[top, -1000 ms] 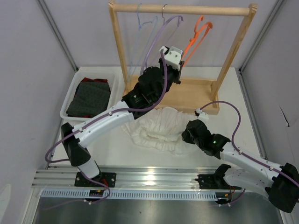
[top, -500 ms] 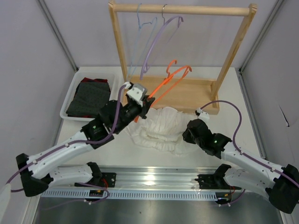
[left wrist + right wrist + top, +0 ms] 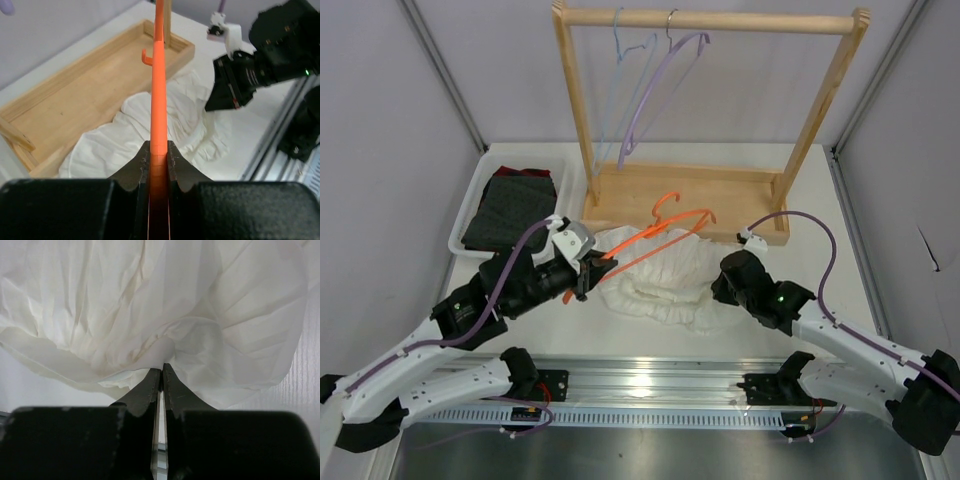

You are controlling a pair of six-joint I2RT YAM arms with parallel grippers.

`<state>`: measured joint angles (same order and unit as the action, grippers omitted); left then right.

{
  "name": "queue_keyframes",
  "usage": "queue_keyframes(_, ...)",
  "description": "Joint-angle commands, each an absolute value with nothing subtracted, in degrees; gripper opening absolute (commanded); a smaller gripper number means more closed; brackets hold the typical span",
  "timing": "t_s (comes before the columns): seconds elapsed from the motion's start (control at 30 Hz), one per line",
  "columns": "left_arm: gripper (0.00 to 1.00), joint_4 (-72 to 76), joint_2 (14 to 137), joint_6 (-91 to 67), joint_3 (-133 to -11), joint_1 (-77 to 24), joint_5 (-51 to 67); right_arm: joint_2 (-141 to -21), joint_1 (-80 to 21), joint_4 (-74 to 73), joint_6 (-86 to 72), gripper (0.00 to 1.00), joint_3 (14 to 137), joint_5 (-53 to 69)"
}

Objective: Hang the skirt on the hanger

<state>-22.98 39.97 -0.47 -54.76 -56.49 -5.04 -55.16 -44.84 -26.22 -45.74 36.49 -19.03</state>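
Note:
The white ruffled skirt lies crumpled on the table in front of the rack's base. My left gripper is shut on one end of the orange hanger. It holds the hanger low and slanted over the skirt's left part, hook toward the rack. In the left wrist view the hanger runs straight out from between the jaws of my left gripper, above the skirt. My right gripper is shut at the skirt's right edge, with a fold of skirt pinched at its tips.
A wooden rack stands at the back, with a lilac hanger and a pale blue hanger on its bar. Its wooden base tray lies just behind the skirt. A white bin at the left holds a dark dotted garment.
My left arm has brought the orange hanger from up by the rack's bar down toward the front-left, over the skirt. My right gripper has closed on the skirt's edge.

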Motion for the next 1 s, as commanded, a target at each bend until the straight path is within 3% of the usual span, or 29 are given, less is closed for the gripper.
queue_keyframes(0.0,0.00,-31.62,38.85,-0.61,-58.62,-56.60,1.40,-55.72,-44.12,-26.89,-44.74,0.04,39.99,-18.72)
queue_keyframes(0.5,0.00,-41.22,36.21,-3.69,-60.56,-56.60,6.33,-58.36,-39.99,-28.30,-42.36,0.00,42.80,-15.65)
queue_keyframes(0.97,0.00,-40.78,39.28,-3.52,-59.15,-56.60,9.23,-58.71,-39.37,-27.86,-42.10,0.00,43.42,-14.15)
